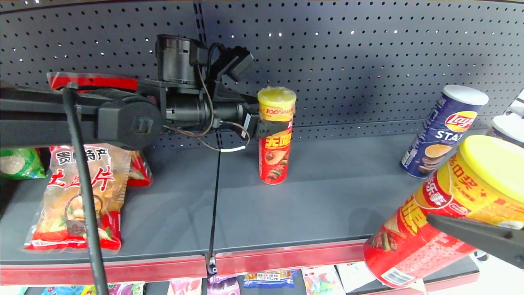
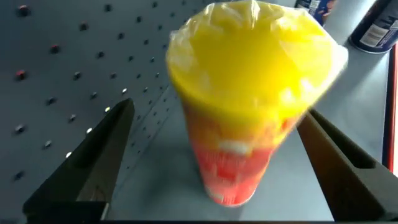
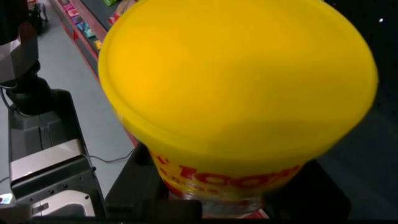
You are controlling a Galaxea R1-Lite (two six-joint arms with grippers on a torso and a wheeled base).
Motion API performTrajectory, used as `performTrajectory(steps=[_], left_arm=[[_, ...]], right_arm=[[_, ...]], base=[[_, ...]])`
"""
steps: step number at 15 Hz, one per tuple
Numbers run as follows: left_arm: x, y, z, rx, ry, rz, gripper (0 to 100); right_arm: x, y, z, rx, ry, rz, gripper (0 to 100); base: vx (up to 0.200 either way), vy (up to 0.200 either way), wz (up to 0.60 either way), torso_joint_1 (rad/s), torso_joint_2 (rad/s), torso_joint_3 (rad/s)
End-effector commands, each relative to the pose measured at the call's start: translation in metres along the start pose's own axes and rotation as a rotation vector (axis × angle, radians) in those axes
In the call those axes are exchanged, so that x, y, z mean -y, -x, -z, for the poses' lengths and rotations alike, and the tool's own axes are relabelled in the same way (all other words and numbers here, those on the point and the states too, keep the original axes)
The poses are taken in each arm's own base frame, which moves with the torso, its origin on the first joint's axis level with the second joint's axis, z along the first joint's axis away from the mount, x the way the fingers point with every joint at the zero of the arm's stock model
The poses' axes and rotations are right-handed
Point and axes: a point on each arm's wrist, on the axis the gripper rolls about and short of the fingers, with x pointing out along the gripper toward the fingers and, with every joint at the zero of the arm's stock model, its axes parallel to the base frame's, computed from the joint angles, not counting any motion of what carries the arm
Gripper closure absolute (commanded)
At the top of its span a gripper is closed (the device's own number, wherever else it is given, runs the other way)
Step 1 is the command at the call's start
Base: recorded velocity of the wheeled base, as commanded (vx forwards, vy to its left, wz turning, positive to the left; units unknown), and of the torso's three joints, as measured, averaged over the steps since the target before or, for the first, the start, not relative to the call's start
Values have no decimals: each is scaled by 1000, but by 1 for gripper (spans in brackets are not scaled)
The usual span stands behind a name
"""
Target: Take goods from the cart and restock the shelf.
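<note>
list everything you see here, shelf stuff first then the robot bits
red cardboard canister with yellow plastic lid: 1, red and yellow, upright mid-shelf
second red canister: 1, yellow lid, tilted before the shelf's right end
blue cylindrical canister: 1, white lid, leaning, right
white-lidded canister: 1, cut off at the right edge
clear-and-red snack bag: 1, lying at the left
green bag: 1, far left
red bag: 1, behind the clear one
grey metal shelf: 1, red front strip
grey pegboard: 1, behind
small packets: several, mixed colours, below
left gripper: 1, black, open around the upright canister
right gripper: 1, black, shut on the tilted canister
</note>
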Motion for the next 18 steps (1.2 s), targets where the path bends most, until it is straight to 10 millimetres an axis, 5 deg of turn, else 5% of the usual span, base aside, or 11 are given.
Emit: performTrajectory(steps=[1, 5, 6, 11, 18], left_arm=[[4, -11, 5, -11, 4, 20, 0], [3, -20, 8, -11, 2, 22, 0], [3, -22, 9, -13, 2, 25, 100], [16, -13, 4, -12, 4, 59, 100], [55, 68, 12, -37, 30, 183, 100]], right_arm=[[0, -1, 0, -4, -3, -2, 100], [1, -1, 1, -5, -4, -1, 100], [1, -2, 1, -9, -6, 0, 100], [5, -7, 2, -23, -16, 6, 100], [8, -11, 0, -23, -16, 4, 100]], base=[[0, 0, 0, 0, 0, 0], [0, 0, 0, 0, 0, 0], [0, 0, 0, 0, 0, 0], [0, 0, 0, 0, 0, 0], [0, 0, 0, 0, 0, 0]])
